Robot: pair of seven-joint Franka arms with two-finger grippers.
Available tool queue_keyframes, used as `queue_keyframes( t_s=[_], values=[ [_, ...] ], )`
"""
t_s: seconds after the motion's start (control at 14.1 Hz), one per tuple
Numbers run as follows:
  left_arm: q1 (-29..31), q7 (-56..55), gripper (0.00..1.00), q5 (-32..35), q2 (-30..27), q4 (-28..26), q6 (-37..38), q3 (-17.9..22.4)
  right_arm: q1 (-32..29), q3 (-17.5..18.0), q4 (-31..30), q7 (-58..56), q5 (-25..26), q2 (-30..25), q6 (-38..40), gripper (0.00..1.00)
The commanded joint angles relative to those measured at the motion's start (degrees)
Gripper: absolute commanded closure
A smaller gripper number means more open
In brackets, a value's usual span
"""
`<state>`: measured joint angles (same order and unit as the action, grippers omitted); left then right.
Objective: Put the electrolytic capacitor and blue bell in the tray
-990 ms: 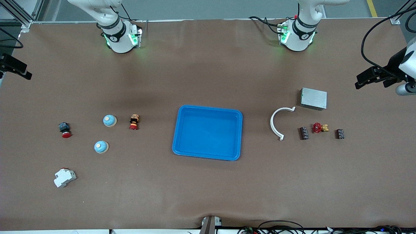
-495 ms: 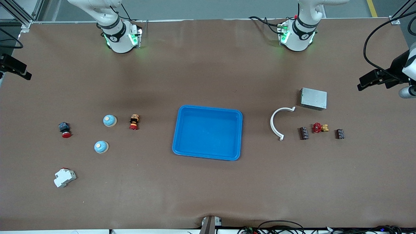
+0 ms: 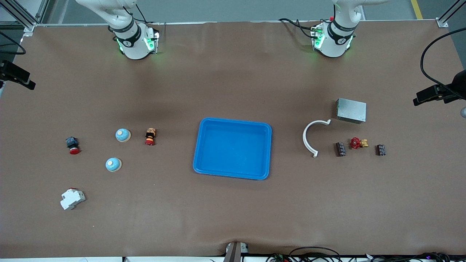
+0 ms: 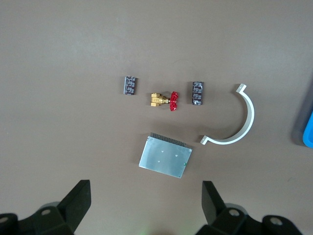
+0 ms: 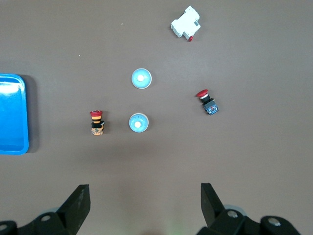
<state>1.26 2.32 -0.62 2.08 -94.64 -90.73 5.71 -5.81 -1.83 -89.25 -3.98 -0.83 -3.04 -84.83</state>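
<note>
The blue tray [image 3: 199, 145] lies at the table's middle and holds nothing. Two blue bells [image 3: 123, 135] [image 3: 113, 164] stand toward the right arm's end; they also show in the right wrist view [image 5: 138, 122] [image 5: 141, 78]. Two small dark capacitors [image 3: 340, 149] [image 3: 380, 150] lie toward the left arm's end, one on each side of a red valve; they also show in the left wrist view [image 4: 197, 93] [image 4: 129, 85]. My left gripper [image 4: 145, 205] is open and empty, high over the table by the grey box. My right gripper [image 5: 145, 205] is open and empty, high over the table by the bells.
A grey metal box [image 3: 351, 110], a white curved clamp [image 3: 308, 138] and a red-handled brass valve [image 3: 358, 143] lie near the capacitors. Two red push buttons [image 3: 72, 145] [image 3: 150, 136] and a white breaker [image 3: 72, 198] lie near the bells.
The left arm's dark hand has slid outward toward the table's end in the front view. Nothing on the table has moved.
</note>
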Motion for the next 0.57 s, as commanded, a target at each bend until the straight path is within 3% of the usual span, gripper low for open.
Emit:
queue_keyframes(
  t_s=[0.0, 0.21, 0.49],
  values=[
    [2.1, 0.6, 0.0, 0.3, 1.5, 1.3, 1.7, 0.2, -0.9, 0.4, -0.8, 0.5, -0.4, 0.2, -0.2, 0.0],
    [3.9, 0.9, 0.0, 0.2, 2.1, 1.2, 1.7, 0.2, -0.9, 0.3, -4.7, 0.0, -0.3, 1.5, -4.0, 0.0],
    [5.3, 1.1, 0.0, -0.6, 4.6, 0.7, 1.9, 0.1, -1.0, 0.3, -4.4, -0.7, -0.3, 9.5, -8.1, 0.0]
  ],
)
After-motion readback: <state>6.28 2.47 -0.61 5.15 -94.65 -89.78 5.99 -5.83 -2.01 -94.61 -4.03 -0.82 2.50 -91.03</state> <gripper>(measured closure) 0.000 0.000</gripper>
